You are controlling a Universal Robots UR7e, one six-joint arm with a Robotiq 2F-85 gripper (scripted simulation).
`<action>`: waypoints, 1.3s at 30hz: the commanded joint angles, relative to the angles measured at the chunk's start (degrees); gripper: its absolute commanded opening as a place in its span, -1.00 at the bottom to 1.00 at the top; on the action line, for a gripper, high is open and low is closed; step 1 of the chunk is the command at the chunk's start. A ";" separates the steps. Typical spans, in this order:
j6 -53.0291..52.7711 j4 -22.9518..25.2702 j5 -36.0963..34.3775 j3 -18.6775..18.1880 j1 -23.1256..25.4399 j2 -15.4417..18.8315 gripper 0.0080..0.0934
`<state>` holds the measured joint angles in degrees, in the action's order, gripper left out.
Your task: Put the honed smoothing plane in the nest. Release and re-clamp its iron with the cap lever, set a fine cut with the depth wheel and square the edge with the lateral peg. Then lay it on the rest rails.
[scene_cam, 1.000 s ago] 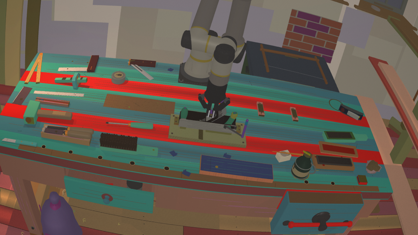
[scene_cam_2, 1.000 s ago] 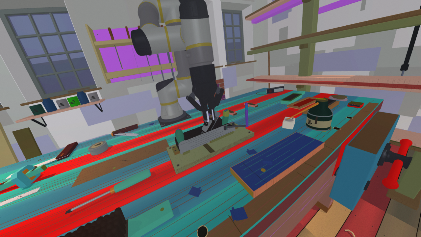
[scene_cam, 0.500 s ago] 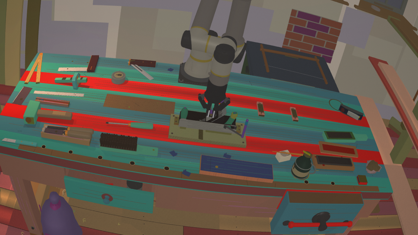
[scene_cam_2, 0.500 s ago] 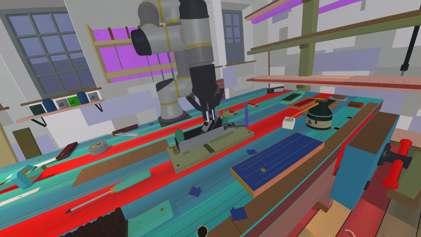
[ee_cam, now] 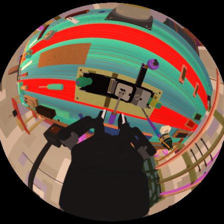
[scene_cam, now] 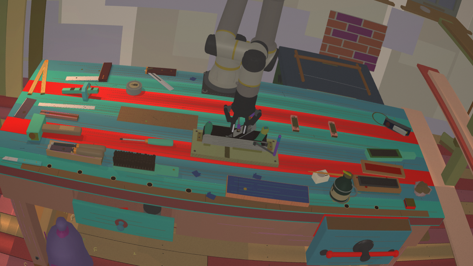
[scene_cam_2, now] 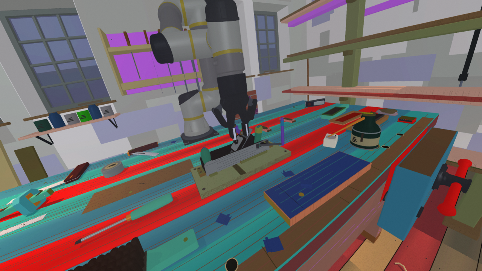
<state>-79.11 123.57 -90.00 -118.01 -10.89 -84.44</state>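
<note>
The smoothing plane [scene_cam: 231, 137] [scene_cam_2: 232, 155] [ee_cam: 118, 90] sits in the tan nest block [scene_cam: 233, 150] [scene_cam_2: 239, 165] at mid-bench, its green front knob [scene_cam: 208, 127] [ee_cam: 84, 81] to the left. A thin lever with a purple tip [ee_cam: 113, 116] rises from the plane's cap. My gripper [scene_cam: 240, 127] [scene_cam_2: 240, 129] [ee_cam: 112, 118] hovers right over that lever with its fingers open on either side of the purple tip, holding nothing. Two more purple-tipped levers [scene_cam: 277, 144] [ee_cam: 152, 64] stick out from the nest's right end.
A blue-topped board [scene_cam: 267, 190] [scene_cam_2: 317, 183] lies near the front edge. A brown mat [scene_cam: 157, 117] and a green-handled screwdriver [scene_cam: 149, 141] lie to the left. An ink bottle [scene_cam: 341, 188] and trays lie to the right, with two small rest rails [scene_cam: 294, 123] [scene_cam: 332, 129] behind.
</note>
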 commanded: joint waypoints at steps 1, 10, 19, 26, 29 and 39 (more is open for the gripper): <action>0.00 0.03 0.00 0.02 0.00 -0.03 -0.25; 0.00 -0.37 0.00 0.22 0.00 -0.24 -0.25; 0.00 -3.48 0.00 1.84 0.00 -1.76 -0.25; 0.00 -7.15 0.00 3.90 0.00 -3.35 -0.25; 0.00 -8.58 0.00 4.75 0.00 -3.91 -0.25; 0.00 -11.11 0.00 6.32 0.00 -4.83 -0.25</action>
<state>-79.11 112.41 -90.00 -111.67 -10.89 -89.28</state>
